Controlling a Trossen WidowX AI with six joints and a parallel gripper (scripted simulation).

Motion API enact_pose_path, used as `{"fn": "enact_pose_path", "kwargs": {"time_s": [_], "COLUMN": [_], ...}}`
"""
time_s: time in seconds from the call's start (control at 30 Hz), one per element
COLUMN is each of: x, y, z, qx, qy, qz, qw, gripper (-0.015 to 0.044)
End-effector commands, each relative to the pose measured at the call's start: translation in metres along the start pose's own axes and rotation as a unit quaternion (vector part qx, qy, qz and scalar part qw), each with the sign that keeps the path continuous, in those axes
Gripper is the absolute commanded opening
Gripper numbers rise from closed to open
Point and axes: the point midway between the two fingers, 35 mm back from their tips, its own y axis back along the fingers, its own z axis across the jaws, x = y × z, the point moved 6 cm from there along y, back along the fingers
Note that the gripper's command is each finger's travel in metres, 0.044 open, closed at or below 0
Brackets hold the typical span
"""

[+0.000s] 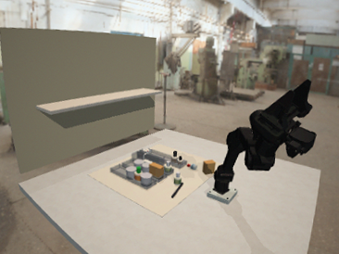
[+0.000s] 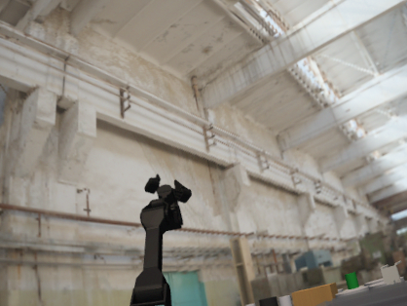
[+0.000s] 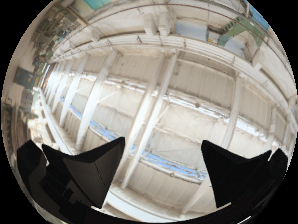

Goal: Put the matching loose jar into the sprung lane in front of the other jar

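My gripper [image 2: 167, 184] [image 3: 165, 143] is open and empty, raised high above the table and pointing upward. The wrist view shows only the building's roof and walls between its fingers. A small jar with a pale top and dark green lower part [image 1: 177, 179] stands alone on the mat. A similar jar [image 1: 168, 168] stands at the right end of the grey trays. Two dark-capped jars [image 1: 175, 156] [image 1: 180, 160] stand at the back right. The grey lane structure [image 1: 155, 155] is small here; the pusher plate, front stop and which jar is in the sprung lane cannot be made out.
The front grey tray [image 1: 128, 179] holds several pale cylinders, a green cylinder [image 1: 138, 168] [image 2: 351, 280] and an orange box [image 1: 156, 169]. Another orange box [image 1: 208, 167] stands near the arm base. A black stick [image 1: 177, 190] lies on the mat. A shelf [image 1: 99, 100] juts from the back panel.
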Motion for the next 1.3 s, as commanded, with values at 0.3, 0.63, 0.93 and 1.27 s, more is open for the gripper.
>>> {"fn": "enact_pose_path", "kwargs": {"time_s": [0.3,0.63,0.93,1.27], "x": [0.057,0.153,0.229,0.321], "y": [0.035,0.104,0.169,0.276], "z": [0.098,0.182,0.203,0.203], "qx": [-0.19,-0.402,-0.522,-0.63], "qy": [-0.09,-0.189,-0.205,-0.271], "qz": [-0.048,0.015,0.111,0.315], "qw": [0.976,0.896,0.821,0.656], "gripper": [0.044,0.044,0.044,0.044]}}
